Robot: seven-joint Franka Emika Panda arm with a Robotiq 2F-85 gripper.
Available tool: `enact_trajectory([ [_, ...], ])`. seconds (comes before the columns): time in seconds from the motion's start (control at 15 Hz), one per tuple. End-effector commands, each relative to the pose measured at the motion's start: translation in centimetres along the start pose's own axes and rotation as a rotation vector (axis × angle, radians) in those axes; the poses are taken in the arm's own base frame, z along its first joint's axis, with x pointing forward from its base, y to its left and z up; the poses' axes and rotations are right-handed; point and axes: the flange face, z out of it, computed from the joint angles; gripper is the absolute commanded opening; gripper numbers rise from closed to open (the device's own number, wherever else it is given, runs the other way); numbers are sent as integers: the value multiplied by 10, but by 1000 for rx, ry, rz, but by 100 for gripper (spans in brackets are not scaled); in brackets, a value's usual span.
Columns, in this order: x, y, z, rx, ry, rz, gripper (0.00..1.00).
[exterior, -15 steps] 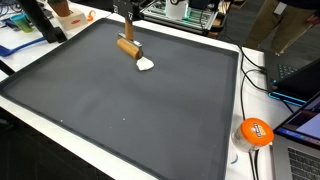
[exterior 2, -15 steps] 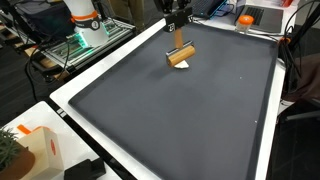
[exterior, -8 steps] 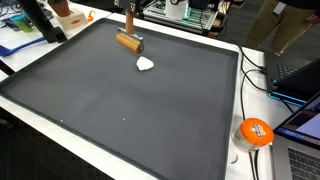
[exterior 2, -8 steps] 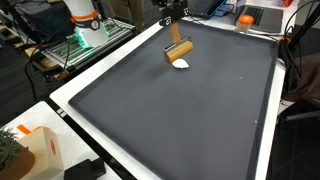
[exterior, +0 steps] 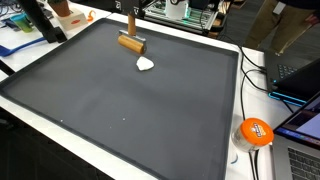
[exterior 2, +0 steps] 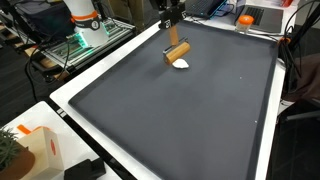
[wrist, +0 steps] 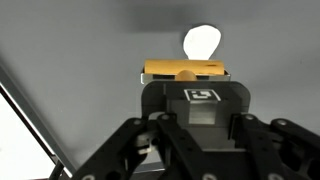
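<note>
My gripper [exterior 2: 170, 22] is shut on the brown handle [wrist: 203, 100] of a tool with a brown wooden head [exterior: 131, 42], and holds it just above the dark mat [exterior: 120, 100] near the far edge. In the wrist view the wooden head [wrist: 185, 71] sits crosswise in front of my gripper [wrist: 197, 118]. A small white lump [exterior: 146, 65] lies on the mat a little past the head. The same lump [exterior 2: 182, 65] shows in the wrist view as a bright oval [wrist: 201, 42] on the mat [wrist: 80, 50]. The tool head [exterior 2: 177, 52] hangs clear of it.
A white border [exterior: 228, 150] frames the mat. An orange round object [exterior: 255, 131] and cables lie beside it, with a laptop [exterior: 300, 125] further out. The robot base [exterior 2: 85, 22] and a wire rack stand behind the mat [exterior 2: 170, 120]; a white box [exterior 2: 30, 148] sits at a near corner.
The gripper has moved the tool off the white lump and drawn it slightly toward the mat's far edge. The lump stays where it was.
</note>
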Motion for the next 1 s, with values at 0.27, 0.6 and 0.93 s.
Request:
enact_trajectory([
  [0.27,-35,19,-6,117,123,-78,22],
  [0.6,-46,47,1,177,140,-118,22],
  [0.93,-44,79,-2,304,143,-193,22],
])
